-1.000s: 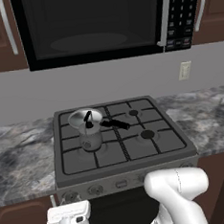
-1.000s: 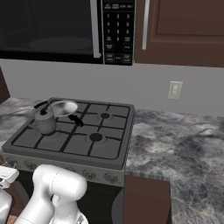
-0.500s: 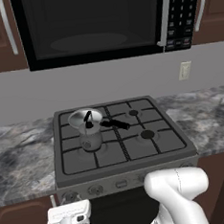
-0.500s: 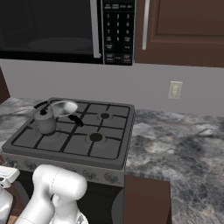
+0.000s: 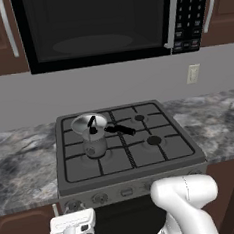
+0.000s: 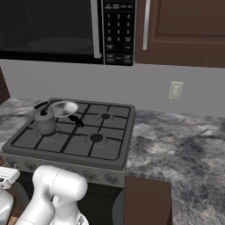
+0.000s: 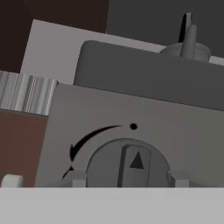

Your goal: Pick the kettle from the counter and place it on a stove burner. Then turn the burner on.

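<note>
A black microwave [image 5: 96,28] hangs over the grey stove [image 5: 126,146], which is set into the grey marbled counter [image 5: 23,167] with dark brown cabinet fronts. A pale wall outlet [image 5: 193,73] sits on the backsplash to the right of the stove. The robot's white arm [image 5: 184,203] rises in front of the stove and reaches down to its near-left corner. On the cooktop's left side the kettle [image 5: 95,141] stands upright on the near-left stove burner [image 5: 85,159], just in front of a flat silver pan [image 5: 88,123] on the far-left burner, whose black handle [image 5: 121,130] points right. In the hand view, the gripper [image 7: 127,181] is up against a round stove knob [image 7: 127,165], one finger tip at each side of it; whether they press it I cannot tell. The knob's triangle mark points up toward a black dot [image 7: 133,126].
</note>
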Tool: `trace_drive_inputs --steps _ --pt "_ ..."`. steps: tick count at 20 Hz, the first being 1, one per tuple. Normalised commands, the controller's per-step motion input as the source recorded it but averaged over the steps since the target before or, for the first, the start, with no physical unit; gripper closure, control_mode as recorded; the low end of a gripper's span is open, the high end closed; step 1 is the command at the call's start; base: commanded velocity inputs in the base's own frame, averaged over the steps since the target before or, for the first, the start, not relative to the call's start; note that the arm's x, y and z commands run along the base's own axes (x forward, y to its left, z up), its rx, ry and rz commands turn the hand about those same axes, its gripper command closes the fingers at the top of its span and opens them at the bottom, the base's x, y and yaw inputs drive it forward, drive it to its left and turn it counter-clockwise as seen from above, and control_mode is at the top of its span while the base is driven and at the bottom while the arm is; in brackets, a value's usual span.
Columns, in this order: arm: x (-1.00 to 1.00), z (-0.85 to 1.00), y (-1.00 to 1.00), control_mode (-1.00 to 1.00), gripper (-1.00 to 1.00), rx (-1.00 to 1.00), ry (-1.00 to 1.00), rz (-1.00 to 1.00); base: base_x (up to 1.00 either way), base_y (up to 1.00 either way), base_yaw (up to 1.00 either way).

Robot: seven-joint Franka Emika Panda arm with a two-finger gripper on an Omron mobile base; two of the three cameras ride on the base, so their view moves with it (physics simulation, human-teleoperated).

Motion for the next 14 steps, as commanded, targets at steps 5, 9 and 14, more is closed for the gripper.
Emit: trace_drive_inputs --steps 5,9,14 --pt "0.20 0.00 0.00 -1.00 1.00 -0.13 0.09 0.02 0.00 0.00 0.00" --pt "0.20 0.05 0.00 -1.00 1.00 -0.18 0.08 0.03 0.00 0.00 0.00" --pt "0.18 0.07 0.00 -1.00 1.00 -0.21 0.04 0.07 0.00 0.00 0.00"
